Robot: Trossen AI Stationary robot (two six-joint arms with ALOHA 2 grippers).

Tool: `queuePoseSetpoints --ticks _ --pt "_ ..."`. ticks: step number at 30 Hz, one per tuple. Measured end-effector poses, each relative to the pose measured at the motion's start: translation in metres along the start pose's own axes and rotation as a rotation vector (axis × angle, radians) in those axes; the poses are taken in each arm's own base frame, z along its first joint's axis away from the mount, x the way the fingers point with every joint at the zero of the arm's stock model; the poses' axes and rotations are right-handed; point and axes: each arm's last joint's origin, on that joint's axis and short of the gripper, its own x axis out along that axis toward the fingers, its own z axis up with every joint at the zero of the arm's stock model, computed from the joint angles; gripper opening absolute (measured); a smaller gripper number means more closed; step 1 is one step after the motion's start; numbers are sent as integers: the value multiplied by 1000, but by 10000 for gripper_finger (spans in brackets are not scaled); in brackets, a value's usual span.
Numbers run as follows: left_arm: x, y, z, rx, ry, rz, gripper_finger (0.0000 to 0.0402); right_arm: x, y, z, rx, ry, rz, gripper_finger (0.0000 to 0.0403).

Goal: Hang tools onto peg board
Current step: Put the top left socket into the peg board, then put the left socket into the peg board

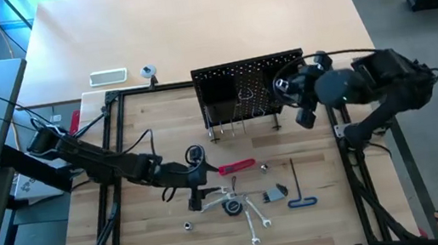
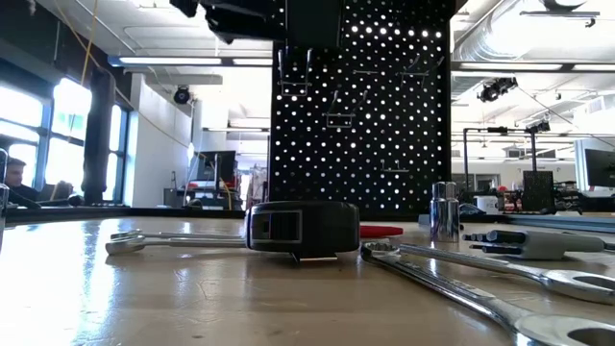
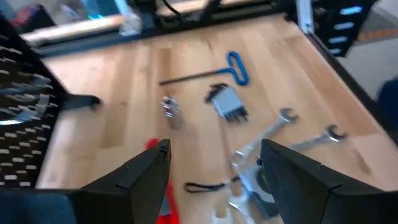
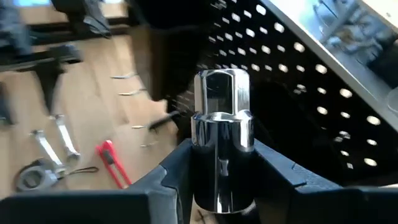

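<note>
Chrome cylindrical socket [image 4: 222,143] is sitting clamped in the right jaws [image 4: 222,186] beside the black perforated peg board [image 1: 250,89]; left jaws [image 3: 214,171] are gaping wide above the red-handled tool [image 1: 236,167] on the wooden bench [image 1: 321,177].

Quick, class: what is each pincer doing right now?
Left pincer: open, holding nothing, above the tools on the table.
Right pincer: shut on a silver socket, at the peg board.

large windows [image 2: 58,144] at one side, ceiling light strips [image 2: 168,61], a seated person [image 2: 14,183].
</note>
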Motion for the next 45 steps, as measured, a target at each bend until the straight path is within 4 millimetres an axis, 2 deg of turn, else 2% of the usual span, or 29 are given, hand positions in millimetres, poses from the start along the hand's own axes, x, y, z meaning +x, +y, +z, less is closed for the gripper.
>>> queuePoseSetpoints --ticks 6,14,25,36,45 --pt "17 -8 -13 -21 76 -101 241 15 -14 4 16 58 4 115" --pt "37 -16 -28 -22 146 -169 241 31 -22 7 40 129 50 115" --pt "39 -17 -30 -20 153 -180 241 37 -32 6 63 175 51 139" --pt "39 -18 -29 -22 149 -201 241 37 -32 6 39 175 61 144" --pt "42 -28 -36 -3 193 -260 241 34 -30 6 36 178 162 148"
